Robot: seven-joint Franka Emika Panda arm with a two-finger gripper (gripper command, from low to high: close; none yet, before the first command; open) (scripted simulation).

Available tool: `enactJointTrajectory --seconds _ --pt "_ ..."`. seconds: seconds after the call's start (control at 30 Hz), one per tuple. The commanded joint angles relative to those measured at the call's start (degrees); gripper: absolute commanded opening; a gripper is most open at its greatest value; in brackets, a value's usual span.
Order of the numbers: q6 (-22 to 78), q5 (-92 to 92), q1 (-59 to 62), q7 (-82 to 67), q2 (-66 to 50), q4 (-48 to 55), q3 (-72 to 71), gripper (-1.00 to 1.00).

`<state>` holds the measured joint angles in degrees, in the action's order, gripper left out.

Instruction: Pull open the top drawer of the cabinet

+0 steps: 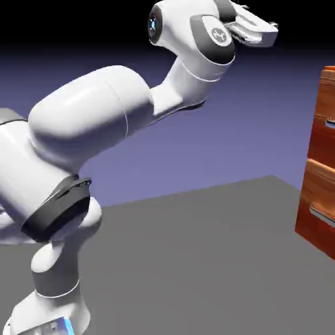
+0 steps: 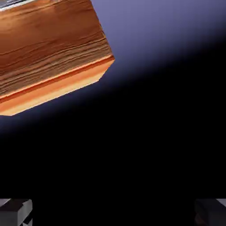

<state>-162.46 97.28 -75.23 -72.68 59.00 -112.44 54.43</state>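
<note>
Well, the white two-finger gripper [image 2: 113, 212] is spread wide and empty, up left of the reddish-brown wood-grain top drawer [image 1: 322, 141] — come in too high and it could miss the pale grey bar handle [image 1: 330, 123].

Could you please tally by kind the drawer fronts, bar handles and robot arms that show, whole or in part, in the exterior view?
Drawer fronts (upper drawer front, lower drawer front): 2
Bar handles (upper handle, lower handle): 2
Robot arms (white Franka Panda arm): 1
Total: 5
</note>
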Motion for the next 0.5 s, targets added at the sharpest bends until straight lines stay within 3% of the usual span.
enactJointTrajectory --seconds 0.0,0.47 --pt "0.25 2.11 -1.62 -2.50 0.57 1.05 1.18 0.00" --pt "3.75 31.58 -24.20 -37.38 8.55 15.77 17.67 0.00"
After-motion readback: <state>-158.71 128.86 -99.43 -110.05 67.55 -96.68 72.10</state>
